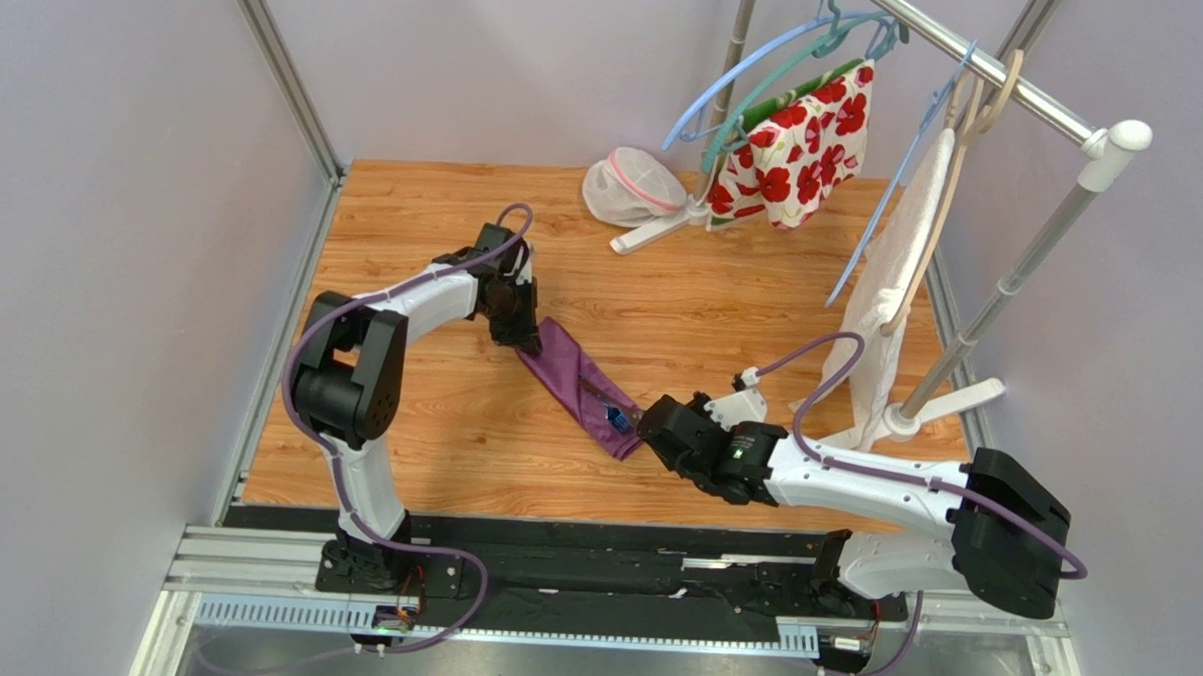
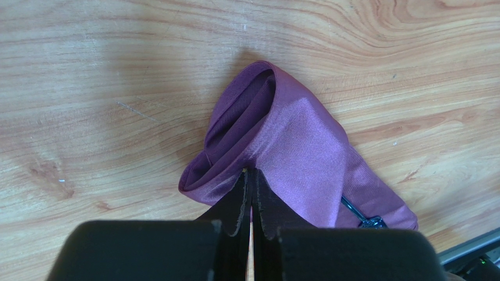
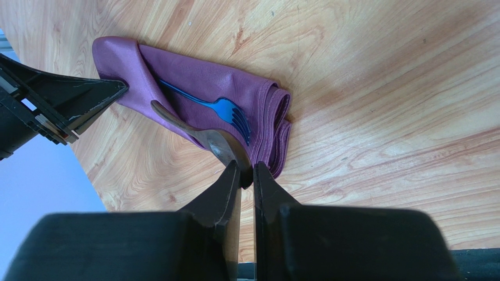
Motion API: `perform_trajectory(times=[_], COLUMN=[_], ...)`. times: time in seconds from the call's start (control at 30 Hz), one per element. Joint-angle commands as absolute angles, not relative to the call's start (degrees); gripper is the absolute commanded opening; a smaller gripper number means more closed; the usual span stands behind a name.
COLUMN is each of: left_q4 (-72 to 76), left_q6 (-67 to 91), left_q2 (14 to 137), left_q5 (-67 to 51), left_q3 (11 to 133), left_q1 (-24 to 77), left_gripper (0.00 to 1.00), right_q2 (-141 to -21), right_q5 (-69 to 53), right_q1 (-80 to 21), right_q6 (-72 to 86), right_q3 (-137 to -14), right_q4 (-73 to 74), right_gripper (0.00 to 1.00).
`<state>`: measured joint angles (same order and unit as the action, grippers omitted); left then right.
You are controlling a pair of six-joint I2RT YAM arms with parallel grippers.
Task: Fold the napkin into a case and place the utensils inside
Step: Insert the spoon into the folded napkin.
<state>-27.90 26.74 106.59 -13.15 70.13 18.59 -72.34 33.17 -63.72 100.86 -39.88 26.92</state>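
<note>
Nearest the arm bases, the right gripper (image 3: 246, 170) appeared to pinch the bowl tip of the spoon (image 3: 220, 143), its jaws drawn almost together. The spoon's handle angled toward 10 o'clock, over a fold of the plum napkin (image 3: 193, 76). A blue-tined fork (image 3: 226, 108) lay just beside it on the cloth.

Seen from above, the napkin (image 1: 576, 379) was folded to a narrow strip and stretched across the wooden surface (image 1: 416, 227) from 4 o'clock to 10 o'clock. At its far end the left gripper (image 2: 251, 175) had its jaws clenched on the cloth's edge, where loose layers gaped open.

The sheen suggested a soft, limp, rather slippery fabric that would likely sag and unfold if lifted by a single layer. A hold through all layers at a folded edge looked soundest. The utensils seemed light, stiff and smooth, apt to slide out of an open end. The spoon's neck or handle promised a surer grip than the rounded bowl.

Well beyond, toward 12 o'clock, sat a white mesh pouch (image 1: 628, 189), and a red-flowered cloth (image 1: 795, 142) hung on a hanger.
</note>
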Motion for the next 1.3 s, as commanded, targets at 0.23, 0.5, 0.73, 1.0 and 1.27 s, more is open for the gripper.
perform_trajectory(times=[0.23, 0.5, 0.73, 1.0, 1.27], left_q4=[-27.4, -27.5, -27.3, -27.4, -27.3], left_q6=[25.8, 25.8, 26.1, 26.6, 26.8], left_q2=[107.0, 107.0, 107.1, 107.0, 107.1], left_q5=[-12.6, -12.7, -13.1, -13.6, -13.7], left_q3=[69.9, 69.6, 69.2, 68.5, 68.6], left_q1=[18.4, 18.4, 18.4, 18.5, 18.5], left_gripper=[0.0, 0.0, 0.0, 0.0, 0.0], right_q2=[-73.6, -76.2, -78.2, -81.4, -82.8], right_q5=[35.8, 34.8, 34.0, 33.4, 34.5], right_q1=[-64.1, -64.1, -64.1, -64.1, -63.9], right_q6=[104.0, 102.7, 102.9, 104.4, 105.4], right_q3=[-38.9, -39.4, -38.8, -38.6, -38.7], right_q4=[26.5, 23.2, 18.6, 13.2, 10.1], right_gripper=[0.0, 0.0, 0.0, 0.0, 0.0])
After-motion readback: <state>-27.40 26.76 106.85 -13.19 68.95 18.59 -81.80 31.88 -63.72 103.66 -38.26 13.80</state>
